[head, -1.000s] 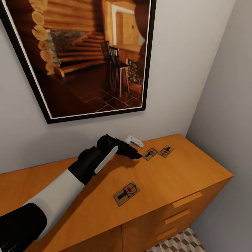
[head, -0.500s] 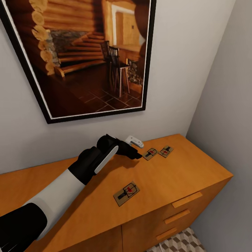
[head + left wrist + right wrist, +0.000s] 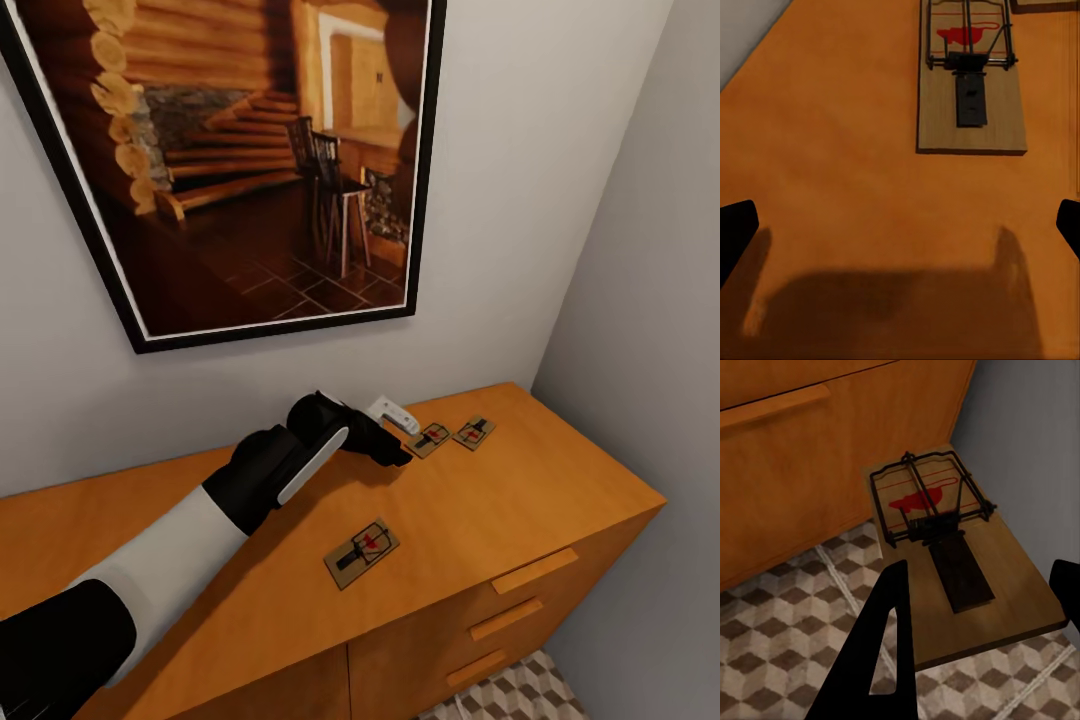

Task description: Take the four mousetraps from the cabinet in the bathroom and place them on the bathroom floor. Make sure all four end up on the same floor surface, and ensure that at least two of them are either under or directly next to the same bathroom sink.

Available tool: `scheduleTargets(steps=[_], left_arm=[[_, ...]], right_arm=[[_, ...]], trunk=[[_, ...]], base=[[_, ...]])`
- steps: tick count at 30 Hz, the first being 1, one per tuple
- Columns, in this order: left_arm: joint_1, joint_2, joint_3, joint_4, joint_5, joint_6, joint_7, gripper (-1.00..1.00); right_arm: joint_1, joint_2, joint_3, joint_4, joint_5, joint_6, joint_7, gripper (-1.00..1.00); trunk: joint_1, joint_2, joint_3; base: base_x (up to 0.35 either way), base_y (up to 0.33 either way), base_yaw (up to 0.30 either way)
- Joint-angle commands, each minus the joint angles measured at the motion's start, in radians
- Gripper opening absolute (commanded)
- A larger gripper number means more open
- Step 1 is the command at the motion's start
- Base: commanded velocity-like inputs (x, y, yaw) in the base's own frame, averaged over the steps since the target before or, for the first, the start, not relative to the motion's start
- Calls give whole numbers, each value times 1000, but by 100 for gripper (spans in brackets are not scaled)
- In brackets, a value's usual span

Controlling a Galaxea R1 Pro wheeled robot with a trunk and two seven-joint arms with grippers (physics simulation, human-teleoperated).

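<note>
Your left gripper [image 3: 398, 455] has edged nearer the two far traps [image 3: 432, 438], fingers wide and empty; three traps sit on the cabinet [image 3: 560, 480], the right gripper [image 3: 979, 607] clasps a fourth trap [image 3: 967, 577] near the floor [image 3: 787, 660].

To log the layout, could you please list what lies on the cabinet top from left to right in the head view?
Left gripper → nearest mousetrap overlaps it, so left out → second mousetrap → third mousetrap, all on the cabinet.

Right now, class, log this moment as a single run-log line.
left gripper: open, above cabinet top, near mousetrap | right gripper: shut on mousetrap, above bathroom floor | three mousetraps on cabinet top
</note>
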Motion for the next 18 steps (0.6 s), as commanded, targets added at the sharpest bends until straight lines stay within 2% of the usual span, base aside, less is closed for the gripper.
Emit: scheduleTargets(steps=[1,18], left_arm=[[-1,-1,-1,0,-11,3,-10,100],[-1,-8,-18,2,-11,1,-9,100]], right_arm=[[0,0,6,0,-3,-2,-5,-100],[0,1,6,0,-3,-2,-3,-100]], trunk=[[0,0,-1],[0,0,-1]], base=[[0,0,0],[0,0,0]])
